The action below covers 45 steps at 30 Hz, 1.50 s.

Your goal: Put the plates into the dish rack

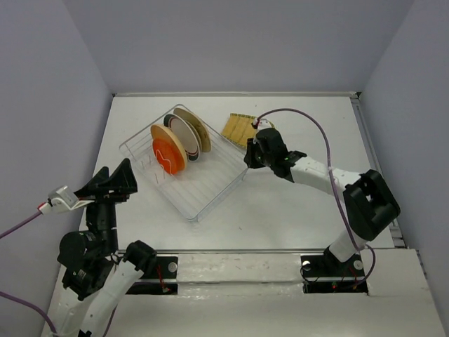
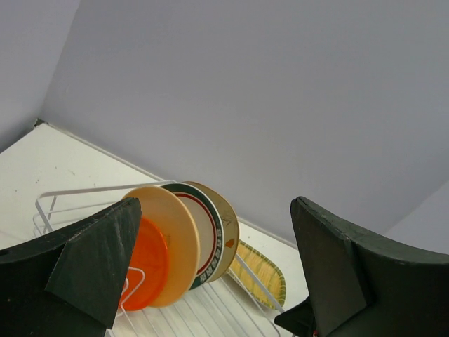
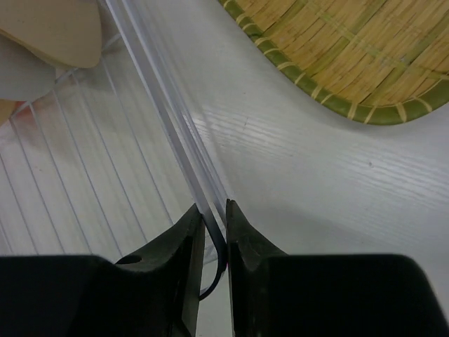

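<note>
The see-through dish rack (image 1: pixel 205 200) sits mid-table, turned at an angle. An orange-red plate (image 1: pixel 168 157), a tan plate (image 1: pixel 167 139), a white teal-rimmed plate (image 1: pixel 185 137) and the small beige plate (image 1: pixel 196 126) stand in its far end. The yellow-green fan-shaped plate (image 1: pixel 240 128) lies on the table behind the rack. My right gripper (image 1: pixel 250 156) is shut on the rack's right corner rim (image 3: pixel 184 133); the fan plate (image 3: pixel 351 49) lies just beyond it. My left gripper (image 1: pixel 114 181) is open and empty, raised left of the rack. I can pick out the small beige plate behind the white one.
Grey walls close in the white table on three sides. The right arm's purple cable (image 1: pixel 309 123) loops over the far right of the table. The left wrist view shows the standing plates (image 2: pixel 175 239) and the fan plate (image 2: pixel 263 272) past the rack's wire rim (image 2: pixel 70 191).
</note>
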Each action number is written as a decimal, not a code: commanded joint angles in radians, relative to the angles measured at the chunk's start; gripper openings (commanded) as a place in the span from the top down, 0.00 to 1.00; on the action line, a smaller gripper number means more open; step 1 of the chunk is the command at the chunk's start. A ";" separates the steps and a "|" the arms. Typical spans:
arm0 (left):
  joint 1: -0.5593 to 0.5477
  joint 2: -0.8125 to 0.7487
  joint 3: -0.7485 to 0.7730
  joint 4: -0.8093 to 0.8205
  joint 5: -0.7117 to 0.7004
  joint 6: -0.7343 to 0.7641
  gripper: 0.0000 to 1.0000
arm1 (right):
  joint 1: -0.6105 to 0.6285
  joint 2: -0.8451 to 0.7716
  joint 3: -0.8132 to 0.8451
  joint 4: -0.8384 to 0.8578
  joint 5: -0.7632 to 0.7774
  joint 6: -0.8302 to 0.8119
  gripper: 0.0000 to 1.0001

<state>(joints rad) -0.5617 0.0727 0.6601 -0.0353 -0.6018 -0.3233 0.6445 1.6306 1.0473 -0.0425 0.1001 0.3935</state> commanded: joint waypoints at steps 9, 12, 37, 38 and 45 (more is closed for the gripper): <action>0.000 0.045 -0.011 0.037 0.011 0.001 0.01 | -0.269 -0.139 0.005 0.012 -0.301 -0.157 0.17; -0.001 0.042 -0.013 0.037 0.013 0.003 0.01 | -0.341 -0.146 -0.013 0.100 -0.391 -0.069 0.15; -0.014 0.029 -0.017 0.044 0.008 0.013 0.01 | -0.387 0.512 -0.047 0.780 -0.344 0.916 0.31; -0.012 0.029 -0.019 0.043 0.005 0.015 0.01 | -0.387 0.524 -0.030 0.779 -0.343 0.918 0.34; -0.012 0.041 -0.019 0.044 0.007 0.016 0.01 | -0.410 0.421 0.003 0.652 -0.197 0.835 0.93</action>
<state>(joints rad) -0.5701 0.0952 0.6456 -0.0349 -0.5880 -0.3222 0.2558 2.1445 1.0359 0.6876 -0.2050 1.2781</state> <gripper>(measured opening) 0.990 0.182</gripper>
